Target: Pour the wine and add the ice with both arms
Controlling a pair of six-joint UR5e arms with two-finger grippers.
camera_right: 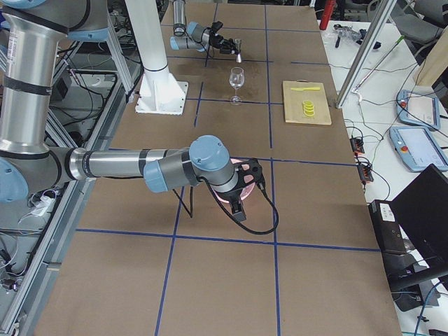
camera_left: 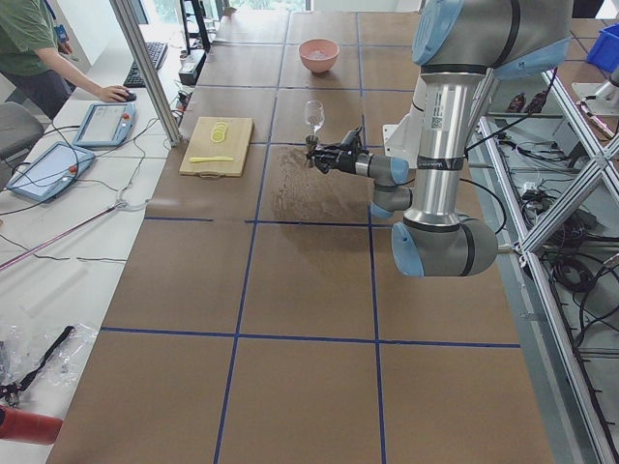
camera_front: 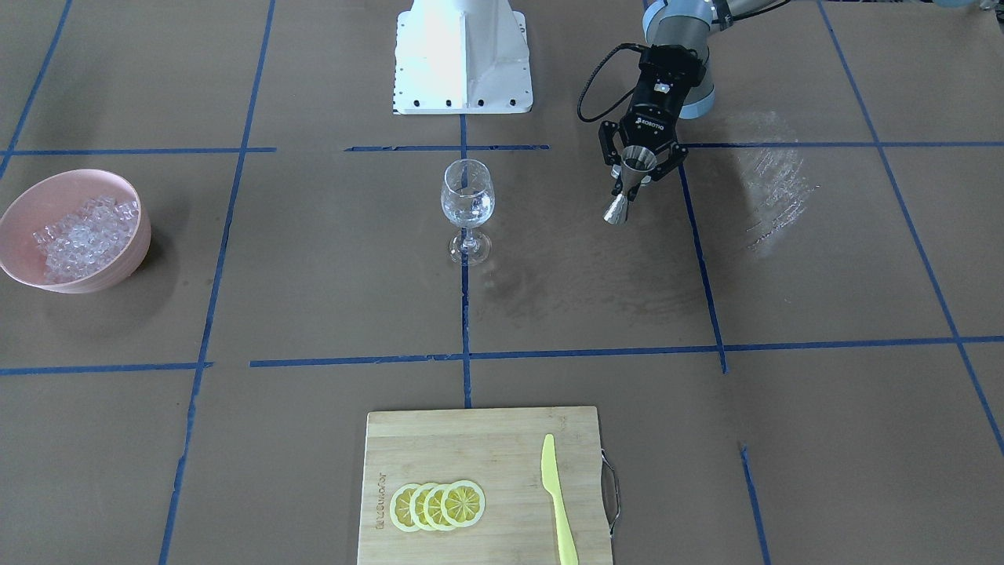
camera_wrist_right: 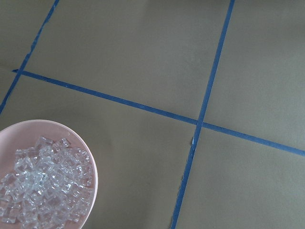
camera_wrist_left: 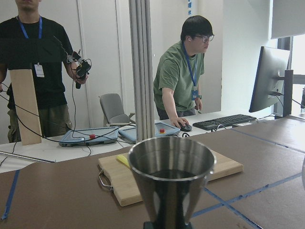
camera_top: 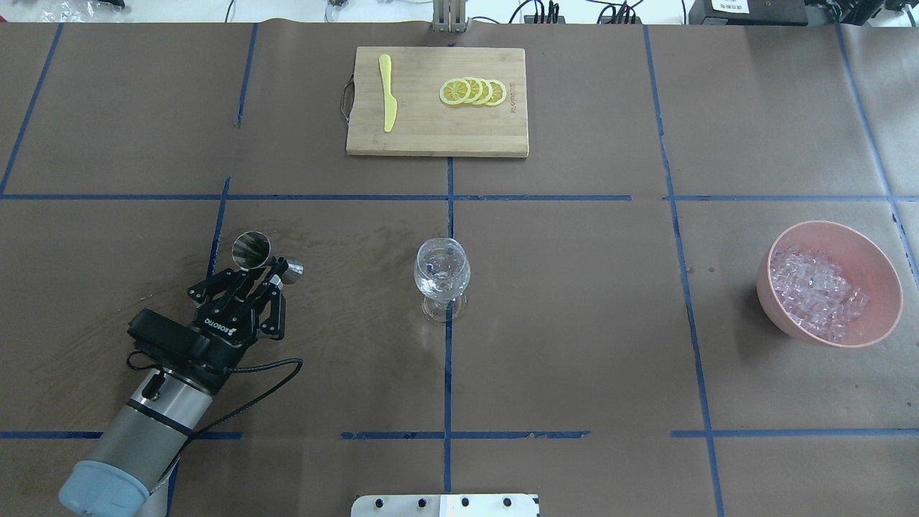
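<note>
A clear wine glass (camera_front: 467,205) stands upright at the table's middle, also in the overhead view (camera_top: 441,273). My left gripper (camera_front: 637,169) is shut on the waist of a steel jigger (camera_front: 630,179), held above the table well to the glass's side; the overhead view shows it too (camera_top: 253,250). The left wrist view shows the jigger's open cup (camera_wrist_left: 171,174) close up. A pink bowl (camera_top: 883,267) holds the ice (camera_top: 815,291), several small clear cubes. My right gripper (camera_right: 241,192) hangs over that bowl; it is open. The right wrist view shows the ice (camera_wrist_right: 43,191) at lower left.
A bamboo cutting board (camera_front: 439,447) at the operators' side carries lemon slices (camera_front: 438,504) and a yellow knife (camera_front: 557,502). The white pedestal (camera_front: 463,55) stands behind the glass. Two people (camera_wrist_left: 183,71) stand past the table's far edge.
</note>
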